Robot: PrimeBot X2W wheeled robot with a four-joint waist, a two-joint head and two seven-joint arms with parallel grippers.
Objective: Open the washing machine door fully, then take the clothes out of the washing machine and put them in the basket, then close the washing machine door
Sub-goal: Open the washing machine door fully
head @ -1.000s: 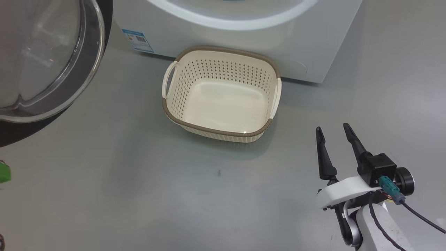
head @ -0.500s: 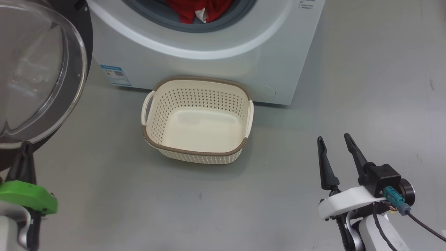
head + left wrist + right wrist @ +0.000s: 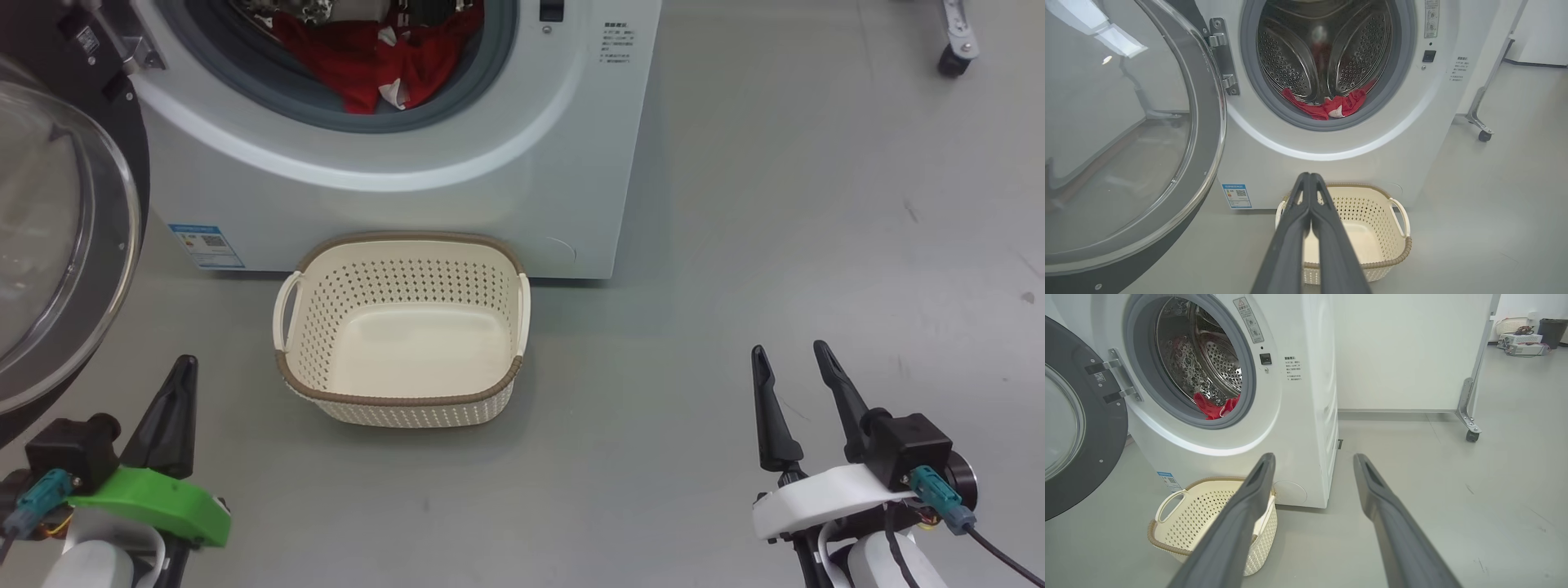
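I'm reading the door (image 3: 57,245) as swung out wide on its hinge, off to my left of the washer (image 3: 424,204). So I'm treating the clothes (image 3: 367,69) as the step in hand.

They're lying low at the front of the drum, a crumpled red heap spilling onto the grey seal with a small white tag showing. It's soft stuff and likely tangled, so I'm expecting it to drag and trail.

The basket (image 3: 392,400) is sitting empty on the floor, just in front of the washer and under the opening.

My left gripper (image 3: 1308,176) is hovering low near the door, fingers pressed together with nothing between them. My right gripper (image 3: 789,349) is hanging well off to the right, fingers spread and also empty.

I'm planning to go in with the right, since it's the one spread. I'm aiming to enter above the seal lip, come down into the thick of the heap and pinch deep. Then I'm lifting clear of the seal before swinging over the basket.
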